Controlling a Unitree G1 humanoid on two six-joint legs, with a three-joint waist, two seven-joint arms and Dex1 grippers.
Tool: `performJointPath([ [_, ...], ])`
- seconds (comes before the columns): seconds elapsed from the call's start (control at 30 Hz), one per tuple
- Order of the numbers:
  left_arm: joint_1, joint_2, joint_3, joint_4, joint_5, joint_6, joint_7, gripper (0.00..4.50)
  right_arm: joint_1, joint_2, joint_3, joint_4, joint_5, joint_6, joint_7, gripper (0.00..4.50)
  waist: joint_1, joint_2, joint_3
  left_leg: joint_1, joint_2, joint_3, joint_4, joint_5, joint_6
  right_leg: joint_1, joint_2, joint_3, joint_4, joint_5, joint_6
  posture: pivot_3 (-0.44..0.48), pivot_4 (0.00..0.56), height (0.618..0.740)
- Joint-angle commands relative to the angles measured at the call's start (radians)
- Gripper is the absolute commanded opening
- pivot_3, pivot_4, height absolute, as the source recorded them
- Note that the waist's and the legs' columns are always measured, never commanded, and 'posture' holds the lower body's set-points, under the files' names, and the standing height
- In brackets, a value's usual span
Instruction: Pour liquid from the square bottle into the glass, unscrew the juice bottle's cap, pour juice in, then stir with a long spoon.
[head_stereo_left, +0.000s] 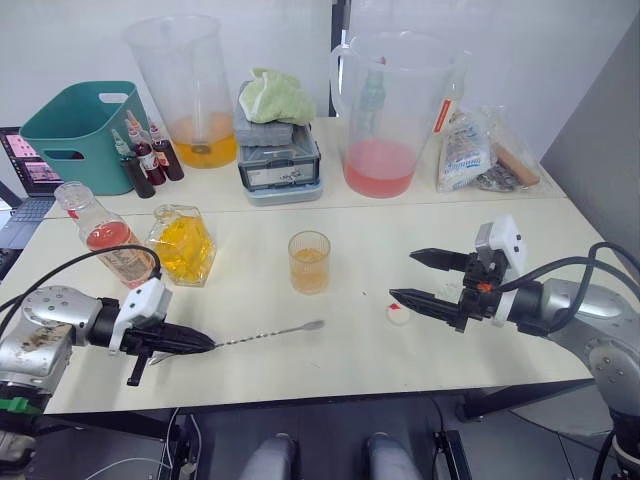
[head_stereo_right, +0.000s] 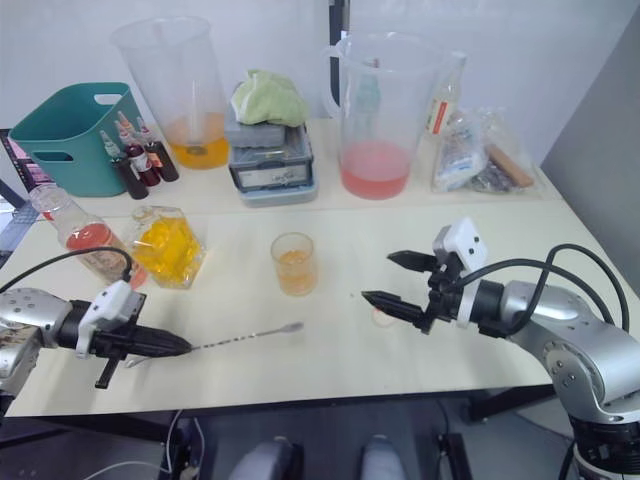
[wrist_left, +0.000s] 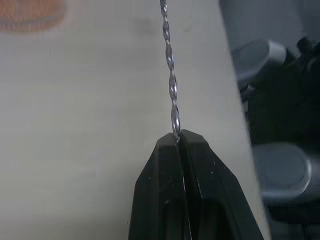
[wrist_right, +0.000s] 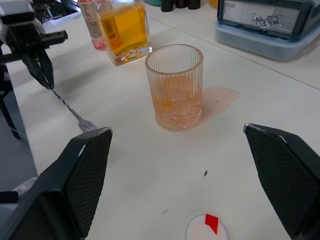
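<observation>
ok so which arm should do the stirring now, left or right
Left. The left gripper is already shut on the long spoon, whose fork end points out to the right. The right gripper is open and holds nothing, near the cap lying on the table.

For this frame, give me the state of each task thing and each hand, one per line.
Glass: upright, part full of orange liquid.
Square bottle: upright, yellow-orange liquid inside.
Juice bottle: uncapped, some red juice left.
Cap: off, lying on the table.
Long spoon: gripped partway along its shaft.
Left hand: shut on the spoon.
Right hand: open, empty.
</observation>
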Motion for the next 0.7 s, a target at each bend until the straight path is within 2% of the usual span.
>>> performJointPath([
  [0.03,0.027,-0.030,0.079,-0.179,-0.139,0.171,0.110,0.06,0.008,-0.004,-0.023,-0.001,0.012,-0.002,0.009,4.50,-0.001,0.000,0.000,0.000,0.000,0.001,0.000,0.000,0.000,-0.001,0.000,0.000,0.000,0.000,0.000,0.000,0.150,0.740],
  [0.17,0.062,-0.165,0.140,-0.342,-0.271,0.326,0.352,0.06,0.025,0.010,-0.033,-0.009,0.068,0.041,0.002,4.50,0.000,-0.001,0.000,-0.001,0.000,0.002,0.000,0.000,0.000,-0.003,0.000,0.001,0.002,0.000,0.000,0.000,0.150,0.740],
  [0.3,0.075,-0.285,0.151,-0.440,-0.296,0.372,0.531,0.06,0.025,0.031,-0.028,-0.054,0.186,0.114,-0.020,4.50,0.000,-0.001,0.001,-0.001,0.000,0.003,0.000,0.000,0.000,-0.005,-0.001,0.003,0.007,0.000,0.000,0.000,0.150,0.740],
  [0.37,0.066,-0.354,0.135,-0.479,-0.303,0.384,0.614,0.06,-0.029,0.099,-0.001,-0.055,0.245,0.142,-0.101,4.50,-0.001,-0.002,0.001,-0.001,0.000,0.003,0.000,0.000,-0.001,-0.005,0.000,0.003,0.006,0.000,0.000,0.000,0.150,0.740],
  [0.43,0.061,-0.393,0.126,-0.503,-0.310,0.397,0.664,0.06,-0.070,0.151,0.020,-0.055,0.283,0.166,-0.167,4.50,-0.001,-0.002,0.001,0.001,0.000,0.005,0.000,0.001,-0.001,-0.004,-0.001,0.004,0.006,0.000,0.000,0.000,0.150,0.740],
  [0.57,0.071,-0.432,0.110,-0.548,-0.309,0.410,0.703,0.06,-0.168,0.330,0.063,-0.028,0.376,0.175,-0.335,4.50,-0.002,-0.002,0.001,0.001,-0.001,0.005,0.000,0.001,-0.002,-0.005,-0.001,0.004,0.007,0.000,-0.001,0.000,0.150,0.740],
  [0.7,0.077,-0.435,0.108,-0.559,-0.302,0.413,0.711,0.06,-0.207,0.397,0.073,0.008,0.406,0.181,-0.432,4.50,0.005,-0.002,0.001,0.001,-0.002,0.005,0.000,0.001,-0.002,-0.006,-0.002,0.004,0.008,0.001,-0.001,0.000,0.150,0.740],
])
